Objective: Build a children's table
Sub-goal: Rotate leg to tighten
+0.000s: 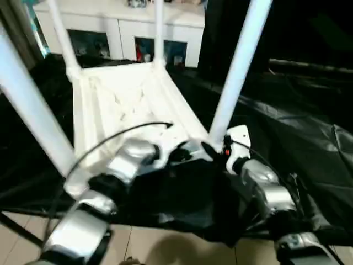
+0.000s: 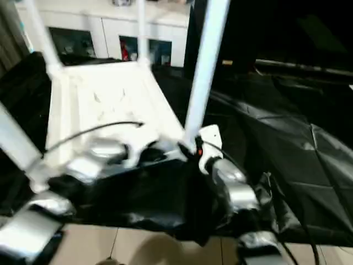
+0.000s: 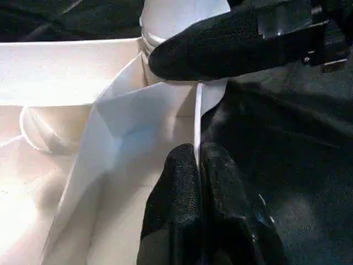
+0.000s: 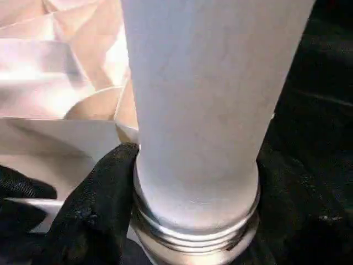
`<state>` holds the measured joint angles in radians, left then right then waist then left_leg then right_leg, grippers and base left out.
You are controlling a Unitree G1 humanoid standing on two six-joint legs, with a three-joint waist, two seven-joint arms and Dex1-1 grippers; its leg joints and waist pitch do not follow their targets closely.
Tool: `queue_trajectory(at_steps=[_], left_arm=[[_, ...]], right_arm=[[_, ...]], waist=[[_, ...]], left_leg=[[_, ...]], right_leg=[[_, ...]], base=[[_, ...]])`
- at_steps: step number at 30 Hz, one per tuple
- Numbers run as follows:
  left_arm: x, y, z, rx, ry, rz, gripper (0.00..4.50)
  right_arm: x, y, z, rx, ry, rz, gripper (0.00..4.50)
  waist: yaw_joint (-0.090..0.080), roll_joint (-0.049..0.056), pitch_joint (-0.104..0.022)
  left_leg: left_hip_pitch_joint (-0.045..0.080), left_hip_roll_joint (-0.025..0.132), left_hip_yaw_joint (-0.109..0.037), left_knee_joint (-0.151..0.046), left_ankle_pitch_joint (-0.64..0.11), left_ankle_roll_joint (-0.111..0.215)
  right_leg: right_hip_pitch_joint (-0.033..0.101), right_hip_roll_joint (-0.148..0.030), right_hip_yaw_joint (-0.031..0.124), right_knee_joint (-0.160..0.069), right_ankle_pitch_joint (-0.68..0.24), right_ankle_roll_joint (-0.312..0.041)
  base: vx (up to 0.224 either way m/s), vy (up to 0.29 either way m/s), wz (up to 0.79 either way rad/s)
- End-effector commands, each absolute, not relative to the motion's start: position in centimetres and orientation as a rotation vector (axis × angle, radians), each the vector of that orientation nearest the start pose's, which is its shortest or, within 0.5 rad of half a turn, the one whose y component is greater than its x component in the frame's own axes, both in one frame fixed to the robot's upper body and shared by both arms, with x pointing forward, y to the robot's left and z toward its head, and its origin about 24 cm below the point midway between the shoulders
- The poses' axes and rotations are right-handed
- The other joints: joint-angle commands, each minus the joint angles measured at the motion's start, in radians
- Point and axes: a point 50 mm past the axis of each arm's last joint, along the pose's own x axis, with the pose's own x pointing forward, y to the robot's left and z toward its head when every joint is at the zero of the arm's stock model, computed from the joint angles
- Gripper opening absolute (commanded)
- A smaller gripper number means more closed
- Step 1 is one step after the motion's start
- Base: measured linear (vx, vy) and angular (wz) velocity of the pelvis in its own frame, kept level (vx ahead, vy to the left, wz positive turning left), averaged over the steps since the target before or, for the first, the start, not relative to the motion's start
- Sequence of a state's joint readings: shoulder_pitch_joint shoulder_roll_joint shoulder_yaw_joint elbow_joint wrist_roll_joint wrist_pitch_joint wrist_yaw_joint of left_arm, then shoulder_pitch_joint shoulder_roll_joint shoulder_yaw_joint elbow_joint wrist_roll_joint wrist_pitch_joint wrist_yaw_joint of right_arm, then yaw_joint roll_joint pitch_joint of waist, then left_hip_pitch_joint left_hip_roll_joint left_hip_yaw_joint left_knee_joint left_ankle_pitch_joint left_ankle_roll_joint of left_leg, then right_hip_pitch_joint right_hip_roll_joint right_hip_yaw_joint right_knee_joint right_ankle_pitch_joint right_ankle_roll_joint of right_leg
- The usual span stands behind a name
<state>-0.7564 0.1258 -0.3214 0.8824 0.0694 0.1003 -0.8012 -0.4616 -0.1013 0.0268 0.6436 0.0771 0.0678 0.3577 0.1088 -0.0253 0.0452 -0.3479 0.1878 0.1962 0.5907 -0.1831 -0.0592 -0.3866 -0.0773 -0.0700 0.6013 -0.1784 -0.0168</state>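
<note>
Tabletop — inverted; left gripper pinches near rim. Right gripper clasps near-right leg — best twisted squarely, tabletop steadied.

A crumpled black plastic sheet spreads beneath and beside both grippers. Well beyond them stands a white cabinet with glass doors. Pale floor tiles lie nearest the camera.
</note>
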Motion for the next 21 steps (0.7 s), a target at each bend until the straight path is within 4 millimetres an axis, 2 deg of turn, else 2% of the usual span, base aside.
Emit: queue_trajectory(at_steps=[1, 2, 5, 7, 8, 10, 13, 14, 16, 18, 21], left_arm=[[33.9, 4.7, 3.3, 0.400, 0.436, -1.077, 0.00], [33.7, 4.7, 3.3, 0.400, 0.434, -1.107, 0.00], [33.5, 4.8, 3.2, 0.395, 0.440, -1.136, 0.00], [33.3, 5.4, 3.2, 0.391, 0.446, -1.193, 0.00], [33.2, 5.7, 3.1, 0.390, 0.453, -1.212, 0.00], [33.0, 6.4, 3.1, 0.383, 0.458, -1.253, 0.00], [32.3, 8.5, 3.4, 0.403, 0.454, -1.378, 0.00], [32.3, 8.8, 3.4, 0.408, 0.460, -1.382, 0.00], [32.1, 9.7, 3.7, 0.412, 0.460, -1.411, 0.00], [31.9, 10.2, 3.9, 0.389, 0.460, -1.454, 0.00], [31.5, 10.6, 4.2, 0.360, 0.468, -1.495, 0.00]], right_arm=[[31.2, -8.0, 0.7, -0.025, 0.296, 0.644, 2.75], [31.2, -8.1, 1.0, 0.010, 0.280, 0.661, 3.30], [31.2, -8.5, 1.3, 0.036, 0.271, 0.681, 3.51], [31.0, -9.1, 1.8, -0.021, 0.246, 0.767, 3.65], [30.9, -9.5, 2.0, -0.049, 0.235, 0.798, 3.90], [30.8, -10.5, 2.5, -0.074, 0.218, 0.840, 3.90], [30.1, -13.1, 3.5, -0.139, 0.210, 0.958, 3.90], [30.0, -13.4, 3.6, -0.149, 0.213, 0.971, 3.90], [29.6, -14.3, 3.8, -0.164, 0.230, 1.012, 3.90], [29.4, -15.0, 4.0, -0.180, 0.242, 1.035, 3.90], [29.3, -15.4, 4.1, -0.187, 0.252, 1.054, 3.90]], waist=[[-0.008, 0.000, -0.048], [-0.008, -0.001, -0.049], [-0.009, 0.001, -0.049], [-0.009, -0.001, -0.049], [-0.005, -0.003, -0.051], [-0.005, -0.005, -0.052], [0.002, -0.005, -0.057], [0.001, -0.005, -0.060], [0.003, -0.007, -0.063], [0.006, -0.006, -0.064], [0.009, -0.003, -0.065]], left_leg=[[0.015, 0.042, -0.035, -0.082, -0.349, -0.008], [0.013, 0.043, -0.033, -0.083, -0.334, 0.002], [0.015, 0.043, -0.033, -0.083, -0.348, 0.010], [0.013, 0.044, -0.034, -0.085, -0.346, 0.012], [0.012, 0.046, -0.032, -0.084, -0.329, 0.022], [0.004, 0.046, -0.031, -0.085, -0.292, 0.032], [0.001, 0.050, -0.031, -0.083, -0.247, 0.046], [0.000, 0.050, -0.024, -0.078, -0.207, 0.066], [-0.001, 0.048, -0.022, -0.075, -0.168, 0.077], [-0.003, 0.050, -0.019, -0.071, -0.134, 0.089], [-0.002, 0.055, -0.017, -0.070, -0.133, 0.088]], right_leg=[[0.021, -0.082, 0.044, -0.108, -0.500, -0.100], [0.022, -0.082, 0.046, -0.106, -0.475, -0.104], [0.021, -0.083, 0.045, -0.108, -0.496, -0.107], [0.022, -0.083, 0.045, -0.109, -0.500, -0.103], [0.024, -0.085, 0.047, -0.107, -0.474, -0.103], [0.030, -0.084, 0.049, -0.101, -0.426, -0.117], [0.039, -0.085, 0.050, -0.089, -0.332, -0.142], [0.039, -0.080, 0.051, -0.076, -0.220, -0.175], [0.043, -0.080, 0.049, -0.068, -0.159, -0.199], [0.042, -0.078, 0.049, -0.060, -0.106, -0.220], [0.041, -0.079, 0.047, -0.054, -0.089, -0.242]], base=[[0.000, 0.000, 0.00], [0.000, 0.000, 0.00], [0.000, 0.000, 0.00], [0.000, 0.000, 0.00], [0.000, 0.000, 0.00], [0.000, 0.000, 0.00], [0.018, -0.003, 0.00], [0.057, -0.009, 0.02], [0.028, -0.005, 0.01], [0.000, 0.000, 0.00], [0.000, 0.000, 0.00]])
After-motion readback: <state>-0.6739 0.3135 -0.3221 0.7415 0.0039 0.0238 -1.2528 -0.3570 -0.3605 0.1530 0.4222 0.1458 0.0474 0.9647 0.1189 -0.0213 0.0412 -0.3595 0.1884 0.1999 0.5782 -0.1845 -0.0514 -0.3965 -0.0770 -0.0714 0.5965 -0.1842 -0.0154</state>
